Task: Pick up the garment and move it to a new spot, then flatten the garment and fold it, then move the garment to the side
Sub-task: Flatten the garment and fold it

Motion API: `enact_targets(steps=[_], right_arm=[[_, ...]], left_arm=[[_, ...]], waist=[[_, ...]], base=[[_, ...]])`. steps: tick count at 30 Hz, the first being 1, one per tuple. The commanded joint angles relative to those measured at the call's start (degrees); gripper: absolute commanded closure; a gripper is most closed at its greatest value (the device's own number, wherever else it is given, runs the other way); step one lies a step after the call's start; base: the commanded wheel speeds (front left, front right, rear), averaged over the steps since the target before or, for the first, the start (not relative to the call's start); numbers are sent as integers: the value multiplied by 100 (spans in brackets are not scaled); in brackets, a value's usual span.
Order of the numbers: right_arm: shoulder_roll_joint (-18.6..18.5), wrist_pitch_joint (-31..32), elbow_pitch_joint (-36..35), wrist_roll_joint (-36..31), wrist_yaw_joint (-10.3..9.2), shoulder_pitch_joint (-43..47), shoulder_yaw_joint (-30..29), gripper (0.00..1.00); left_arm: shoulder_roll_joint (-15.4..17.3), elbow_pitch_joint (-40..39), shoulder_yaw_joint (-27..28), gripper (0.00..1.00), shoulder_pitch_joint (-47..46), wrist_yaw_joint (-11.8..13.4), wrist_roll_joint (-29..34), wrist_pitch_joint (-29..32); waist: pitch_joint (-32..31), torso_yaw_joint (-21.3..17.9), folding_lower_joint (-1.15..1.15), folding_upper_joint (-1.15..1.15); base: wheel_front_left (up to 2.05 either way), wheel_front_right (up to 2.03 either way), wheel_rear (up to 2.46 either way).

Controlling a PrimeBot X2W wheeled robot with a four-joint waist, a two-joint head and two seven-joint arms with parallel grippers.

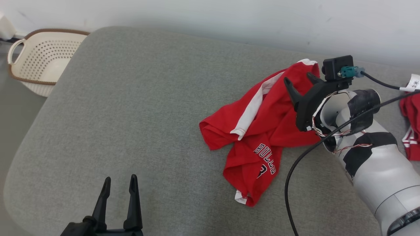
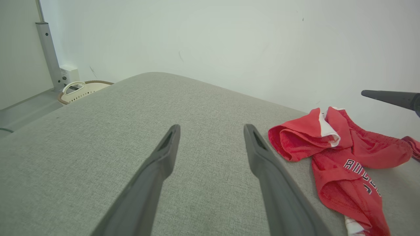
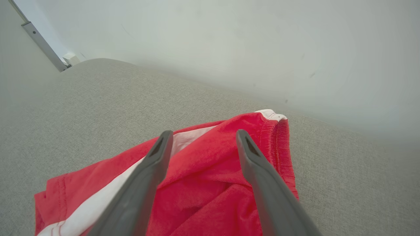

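Note:
The garment (image 1: 262, 131) is a pair of red shorts with white stripes and "BULLS" lettering, lying crumpled on the grey cushion (image 1: 131, 114) right of centre. My right gripper (image 1: 300, 79) hovers over its far right part, open, nothing between its fingers. In the right wrist view the same garment (image 3: 210, 183) lies under the spread fingers (image 3: 151, 173). My left gripper (image 1: 119, 183) stands open at the lower left, well apart from the garment. In the left wrist view its fingers (image 2: 154, 170) frame bare cushion, and the garment (image 2: 341, 154) lies to the right.
A cream perforated basket (image 1: 42, 62) with a brown rim stands on the floor beyond the cushion's far left corner. Another red cloth (image 1: 411, 127) lies at the right edge. A black cable (image 1: 295, 170) hangs off my right arm. A pale wall backs the cushion.

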Motion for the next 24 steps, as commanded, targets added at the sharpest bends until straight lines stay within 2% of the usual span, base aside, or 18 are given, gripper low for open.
enact_targets(steps=[1,12,24], right_arm=[[-12,-113,-60,68,-5,114,74,0],[-307,-1205,-590,425,-5,574,210,0],[-575,-1344,-1028,197,-5,1449,-60,0]], left_arm=[[4,-16,19,0,66,-2,15,-21],[4,-70,140,0,218,-40,124,-21],[4,-196,213,0,389,11,178,-21]], waist=[[-128,-182,-1,0],[-323,-583,-1,0],[-410,-758,-1,0]], base=[[0,0,0],[0,0,0],[0,0,0]])
